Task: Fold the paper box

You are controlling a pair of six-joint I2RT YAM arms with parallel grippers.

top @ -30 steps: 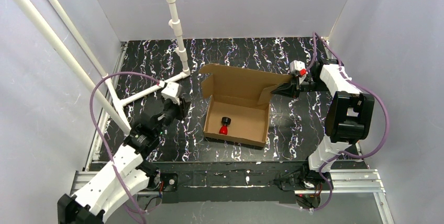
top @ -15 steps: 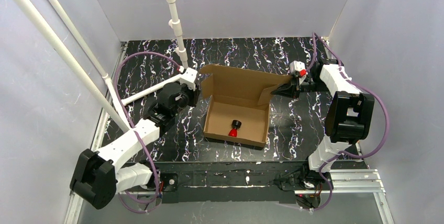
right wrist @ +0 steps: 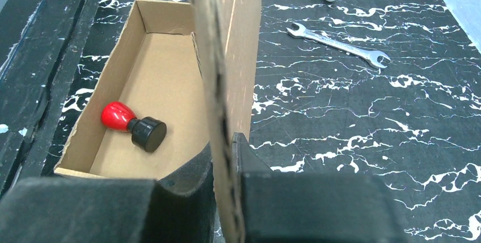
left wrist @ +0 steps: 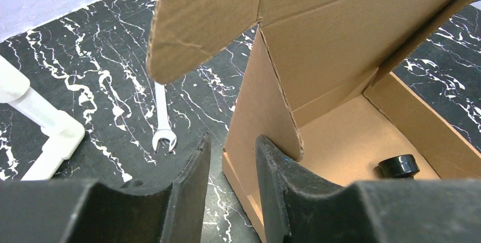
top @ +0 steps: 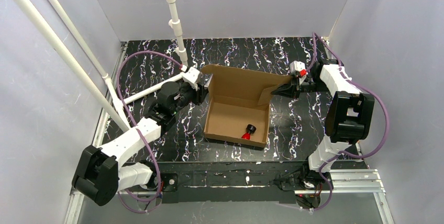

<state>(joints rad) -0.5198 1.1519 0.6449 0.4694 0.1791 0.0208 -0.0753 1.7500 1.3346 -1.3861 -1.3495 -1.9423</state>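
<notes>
The paper box is matt brown corrugated cardboard, cut edges rough and fluted; the worktop smooth, black with white marbling; the wrench bright bare metal; the red knob glossy plastic; the pipe frame smooth white plastic.

Seen from the left wrist, the left gripper hides all but the black cap of a small knob inside the box, whose lid runs off the top edge.

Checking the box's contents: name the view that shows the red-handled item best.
Right wrist: the red-handled item lies close and whole on the paper box floor. Top external shows it small; left wrist shows only its black end.
</notes>
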